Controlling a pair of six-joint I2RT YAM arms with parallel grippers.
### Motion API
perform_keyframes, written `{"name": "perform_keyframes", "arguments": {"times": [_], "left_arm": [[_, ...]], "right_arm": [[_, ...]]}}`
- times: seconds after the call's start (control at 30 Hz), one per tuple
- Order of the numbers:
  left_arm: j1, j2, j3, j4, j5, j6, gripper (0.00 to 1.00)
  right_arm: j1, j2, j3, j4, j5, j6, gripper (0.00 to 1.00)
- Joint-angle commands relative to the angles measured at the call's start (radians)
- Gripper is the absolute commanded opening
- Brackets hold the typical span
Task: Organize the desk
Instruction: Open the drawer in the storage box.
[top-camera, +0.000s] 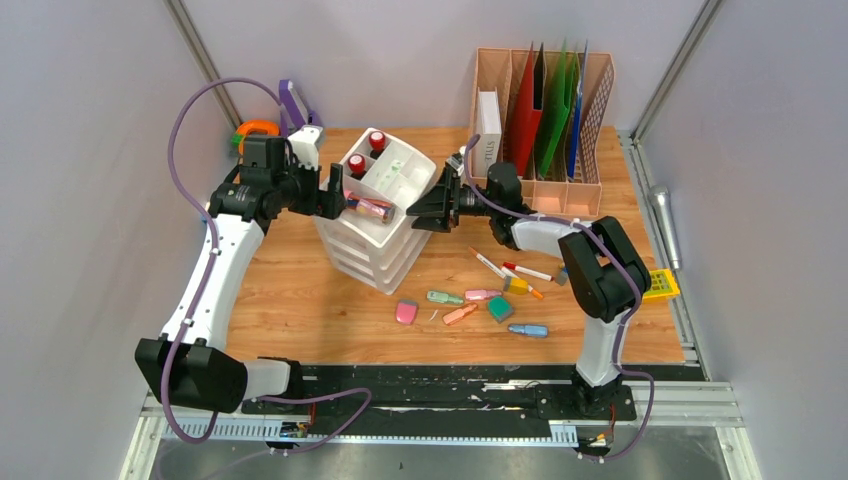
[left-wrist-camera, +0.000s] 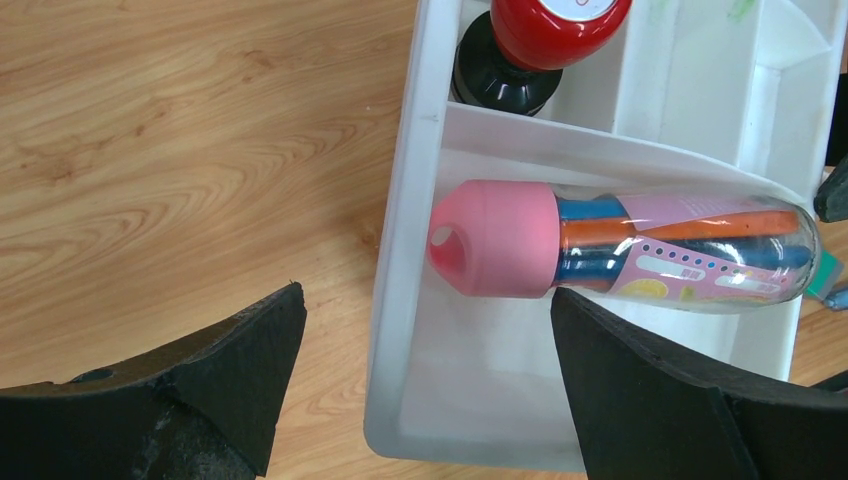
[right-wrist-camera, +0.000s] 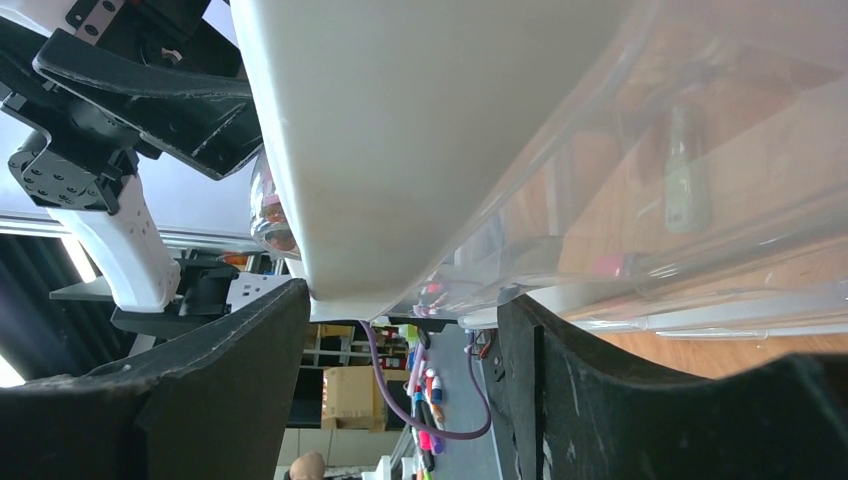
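My left gripper (top-camera: 338, 195) is hovering with its fingers (left-wrist-camera: 200, 390) spread wide, holding nothing. It is reaching in from the left over the near end of a white drawer organizer (top-camera: 375, 255). A clear pen tube (left-wrist-camera: 620, 245) with a pink cap is lying across the top tray just beyond my fingertips. I am counting two red-capped bottles (top-camera: 377, 141) standing in the tray's far compartments.

The desk (top-camera: 300, 300) is showing as light-brown wood-grain planks, lying flat under everything between grey walls, with a black rail along the near edge. At its back left corner an orange ring (top-camera: 258, 128) and a purple piece (top-camera: 293, 105) are sitting.

My right gripper (top-camera: 432, 207) is meeting the organizer's right edge with its jaws parted and the tray's rim between the tips. I cannot tell whether they are touching it.

Right of the organizer, small pieces are lying loose:
- one pink eraser (top-camera: 405, 311)
- four short highlighters (top-camera: 445, 297) in green, pink, orange and blue
- one teal block (top-camera: 500, 308)
- three thin white pens (top-camera: 488, 263)

At the back right one tan file rack (top-camera: 545, 185) is holding red, green and blue folders. A yellow calculator (top-camera: 662, 285) is showing half hidden behind my right arm, and a silver cylinder (top-camera: 665, 225) is lying off the desk's right edge.
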Motion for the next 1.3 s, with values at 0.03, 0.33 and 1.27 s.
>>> {"name": "perform_keyframes", "arguments": {"times": [0.03, 0.33, 1.27], "left_arm": [[-0.003, -0.012, -0.002, 0.013, -0.011, -0.015, 1.00], [-0.002, -0.024, -0.039, 0.039, -0.053, -0.022, 1.00], [-0.002, 0.011, -0.039, 0.110, -0.129, 0.002, 0.90]], "right_arm": [[-0.006, -0.066, -0.022, 0.135, 0.002, 0.031, 0.68], [-0.033, -0.126, -0.057, 0.182, 0.007, 0.109, 0.65], [-0.128, -0.193, -0.162, 0.044, -0.126, -0.096, 0.63]]}}
